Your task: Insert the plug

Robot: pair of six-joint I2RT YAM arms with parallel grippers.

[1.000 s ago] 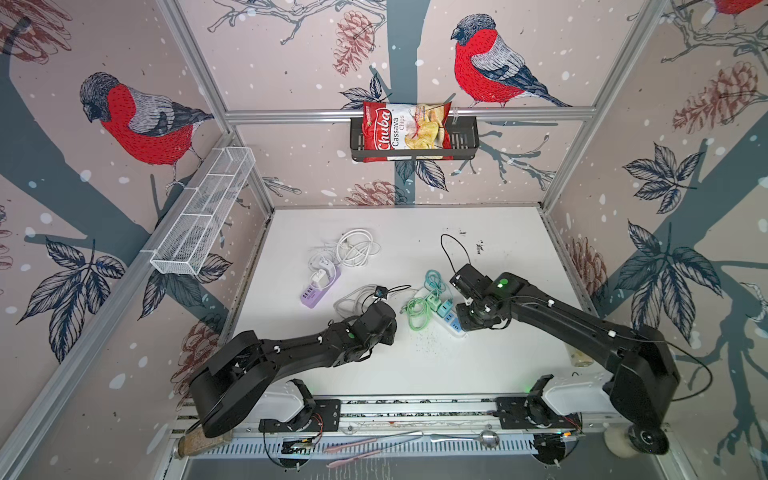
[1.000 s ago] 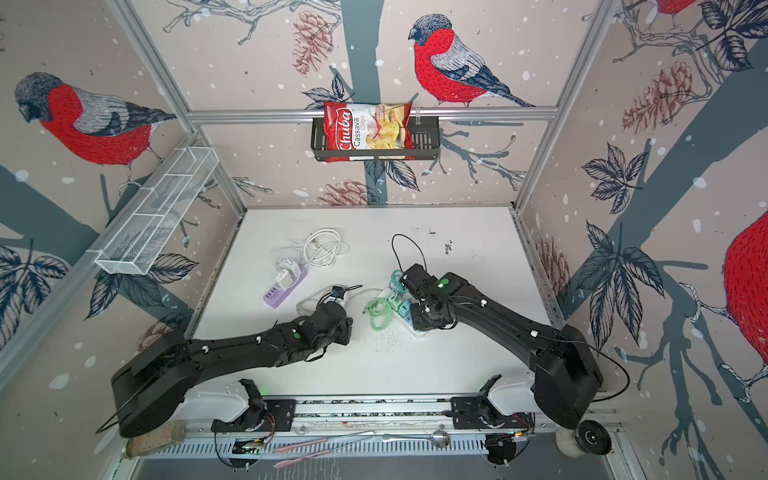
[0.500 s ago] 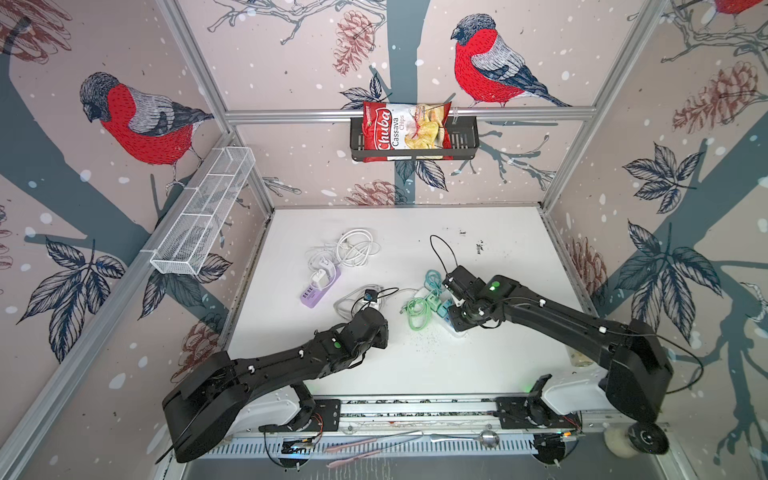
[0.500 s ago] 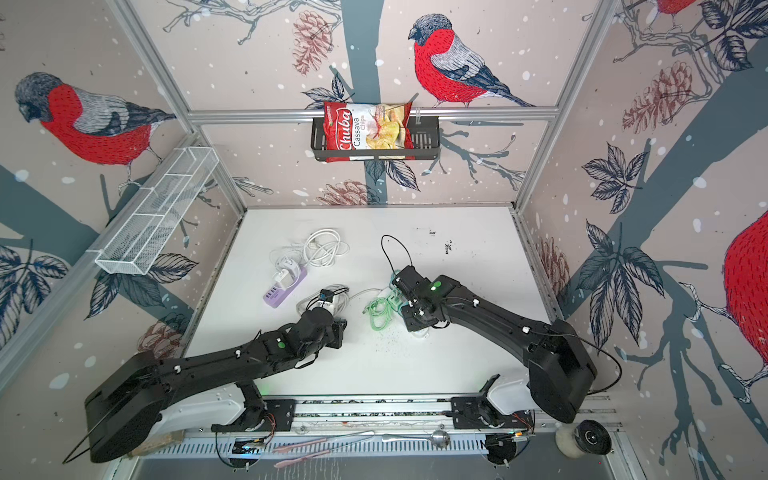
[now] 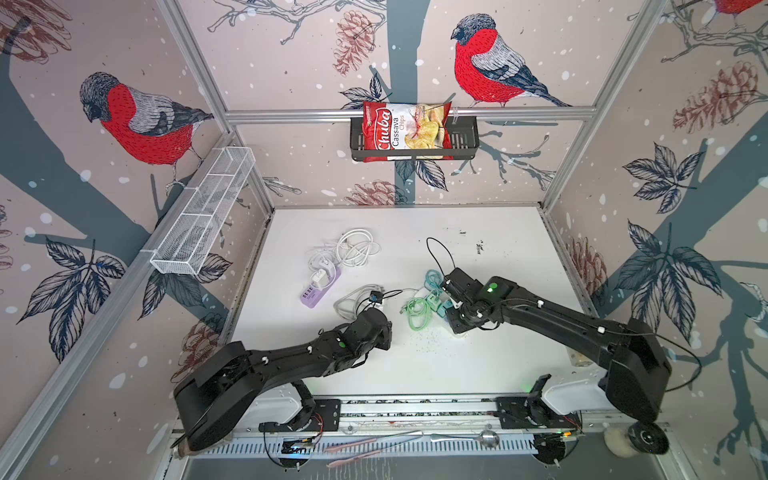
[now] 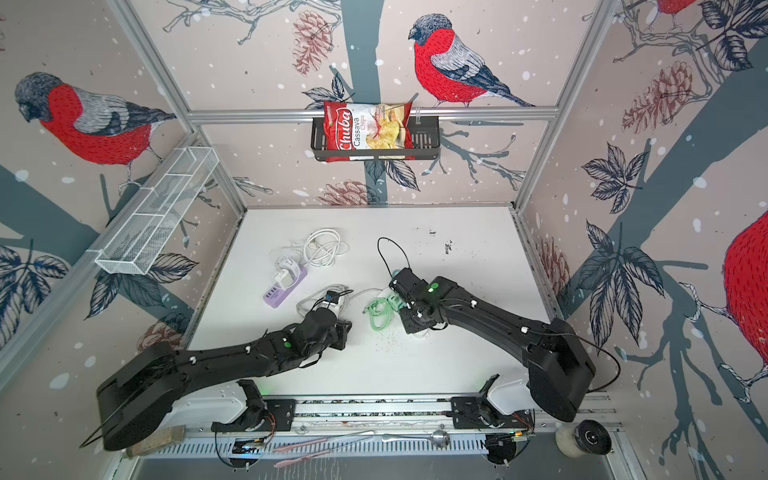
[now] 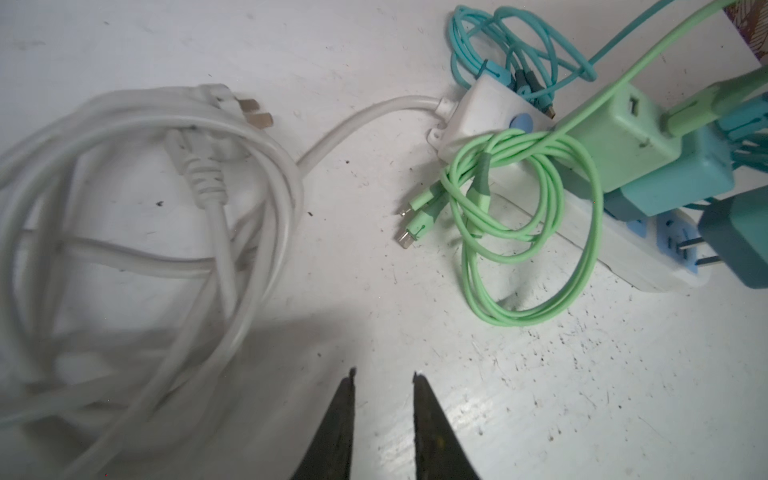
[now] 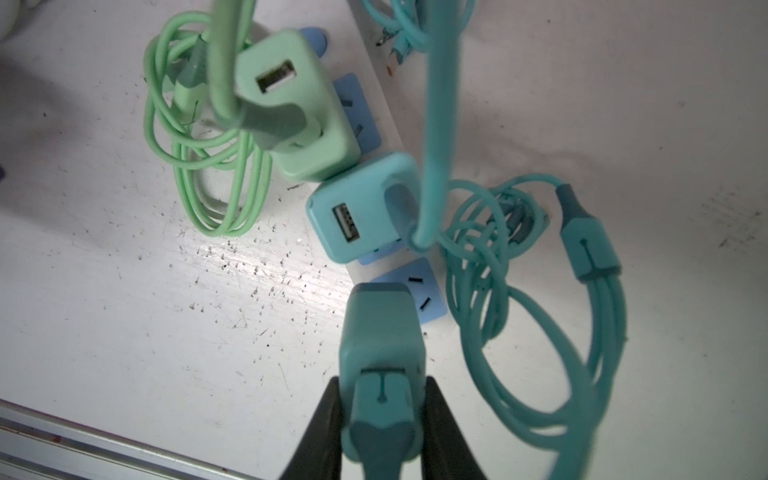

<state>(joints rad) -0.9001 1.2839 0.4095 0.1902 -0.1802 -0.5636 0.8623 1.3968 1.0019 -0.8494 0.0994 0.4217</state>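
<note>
Right wrist view: R claw (image 8: pixel 382 399) is clamped on the sides of the plug (image 8: pixel 380 332) (teal). Cable end points toward the wrist, prong end toward the strip (image 8: pixel 384 120). The plug sits just at the strip's end socket (image 8: pixel 432 291); that socket's slots show, nothing in them. Left wrist view agrees: prongs (image 7: pixel 690 246) are bare, close to the blue socket face, not in. So the plug is grasped, at the socket and roughly lined up. Insertion itself not done.

The strip lies on the table (image 5: pixel 415 365) a bit right of its middle, away from all edges. Two other sockets are taken: green charger (image 8: pixel 291 108) nearest the cord end, blue charger (image 8: pixel 357 208) right beside it, touching. Only the end socket is free, so no doubt abt the target.

L claw (image 7: pixel 382 374): jaws a narrow gap apart, nothing btwn them. It's low over bare table beside the white cord (image 7: pixel 124 187). Not touching the strip, so the strip is unbraced.

Left to do, my guess: square prongs to slots, push home, let go. Risk: the strip looks light and loose, so it may slide or tip under the push. The teal cable (image 8: pixel 609 332) lies round that end and could snag.
</note>
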